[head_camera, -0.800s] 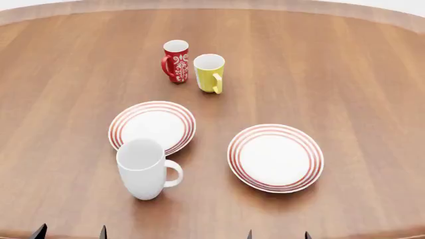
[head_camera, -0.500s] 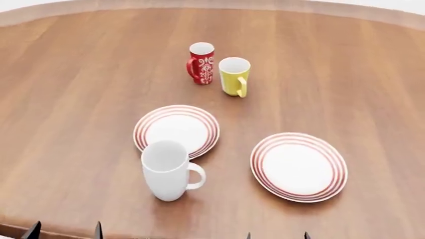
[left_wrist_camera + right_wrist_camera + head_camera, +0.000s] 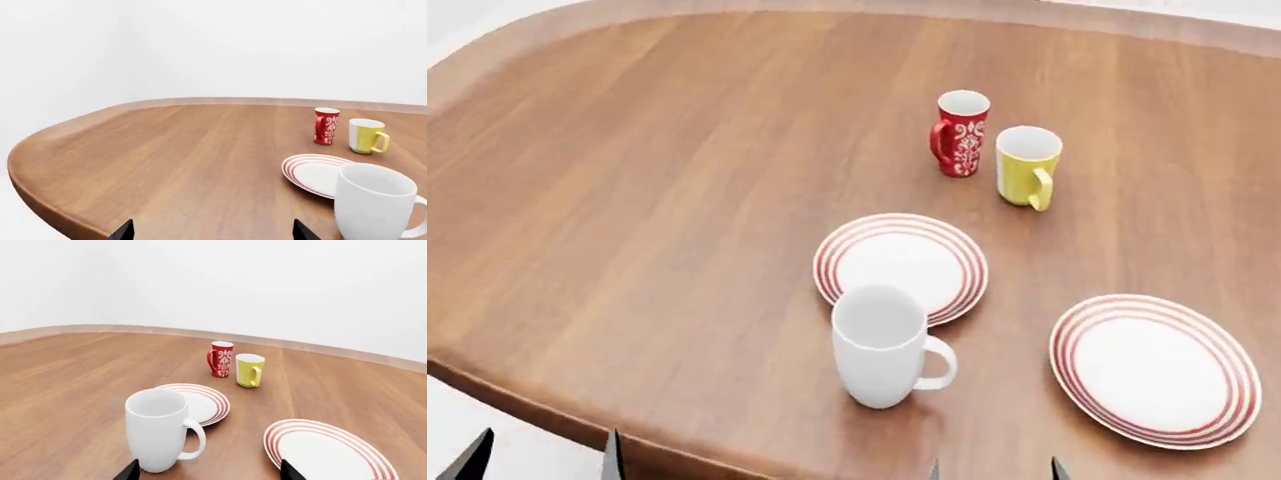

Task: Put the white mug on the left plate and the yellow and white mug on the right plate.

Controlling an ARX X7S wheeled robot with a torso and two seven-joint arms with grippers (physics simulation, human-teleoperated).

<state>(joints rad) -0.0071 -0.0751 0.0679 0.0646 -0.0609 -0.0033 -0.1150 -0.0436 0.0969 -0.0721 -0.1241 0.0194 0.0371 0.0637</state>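
We are looking down on the desk (image 3: 627, 200). The white mug (image 3: 881, 346) is standing upright just beside the left plate's (image 3: 901, 264) near rim, handle toward the right plate (image 3: 1156, 368). The yellow and white mug (image 3: 1026, 166) is standing farther back beside a red mug (image 3: 961, 133). We are holding both the left claw (image 3: 541, 455) and the right claw (image 3: 993, 470) wide, gripping nothing.
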